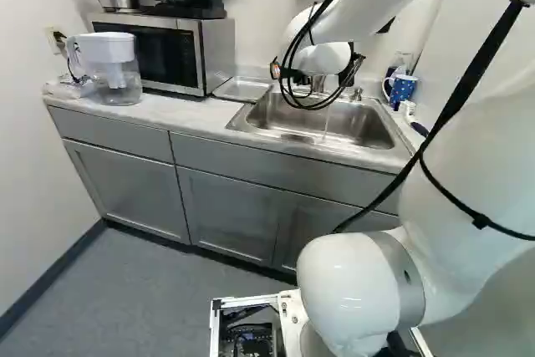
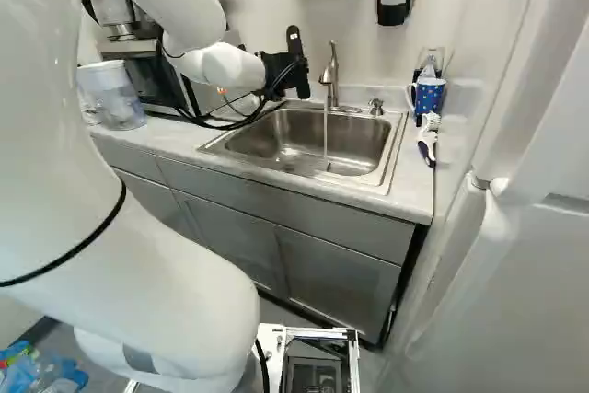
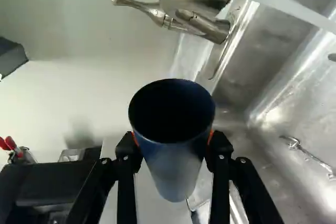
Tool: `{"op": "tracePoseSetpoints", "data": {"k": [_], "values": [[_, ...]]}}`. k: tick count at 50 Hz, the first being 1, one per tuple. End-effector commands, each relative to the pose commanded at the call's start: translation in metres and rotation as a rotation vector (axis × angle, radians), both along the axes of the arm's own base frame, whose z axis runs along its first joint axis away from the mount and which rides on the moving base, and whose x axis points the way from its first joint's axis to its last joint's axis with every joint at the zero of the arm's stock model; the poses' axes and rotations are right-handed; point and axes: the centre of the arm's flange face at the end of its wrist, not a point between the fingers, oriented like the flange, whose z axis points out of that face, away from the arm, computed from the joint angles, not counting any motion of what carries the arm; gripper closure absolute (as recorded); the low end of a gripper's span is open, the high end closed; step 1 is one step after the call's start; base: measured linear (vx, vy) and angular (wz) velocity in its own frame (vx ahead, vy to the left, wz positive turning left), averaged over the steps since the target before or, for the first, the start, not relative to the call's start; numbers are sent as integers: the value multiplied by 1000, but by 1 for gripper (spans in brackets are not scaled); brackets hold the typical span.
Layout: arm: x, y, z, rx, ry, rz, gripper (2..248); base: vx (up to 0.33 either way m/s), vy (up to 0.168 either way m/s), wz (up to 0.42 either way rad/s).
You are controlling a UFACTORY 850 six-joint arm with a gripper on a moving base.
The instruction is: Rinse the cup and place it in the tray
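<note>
While water (image 2: pixel 325 131) ran in a thin stream from the faucet (image 2: pixel 332 75), I had the cup (image 3: pixel 170 158) clamped in the jaws, an orange pad pressed against it on either side. The wrist view showed me a dark blue cup with its mouth facing the camera, between the two black fingers. In that view the stream ran off to one side, apart from the cup's mouth. I could not tell from there how far the cup was tilted.

My arm (image 2: pixel 184 6) came in from the upper left of the right base view, and the gripper (image 2: pixel 297 62) sat at the upper middle of it, near the faucet. The sink (image 2: pixel 391 158) filled the middle right of that view, set into the tabletop (image 2: pixel 416 192). A spotted blue mug (image 2: pixel 430 97) stood in the upper right, with a brush (image 2: pixel 427 140) just beside it.

In the left base view, I had the metal tray (image 1: pixel 242 89) at the upper middle, lying on the tabletop between the microwave (image 1: pixel 201 56) and the sink; the cup was in my jaws, not in the tray. The pitcher (image 1: pixel 111 64) stood at the upper left.
</note>
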Motion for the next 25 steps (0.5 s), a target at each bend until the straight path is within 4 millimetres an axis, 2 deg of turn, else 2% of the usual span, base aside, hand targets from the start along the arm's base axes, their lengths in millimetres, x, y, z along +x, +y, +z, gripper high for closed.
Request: {"op": "tracePoseSetpoints", "data": {"k": [25], "values": [[0, 0, 0, -251, 20, 76, 124, 0, 0, 0]]}}
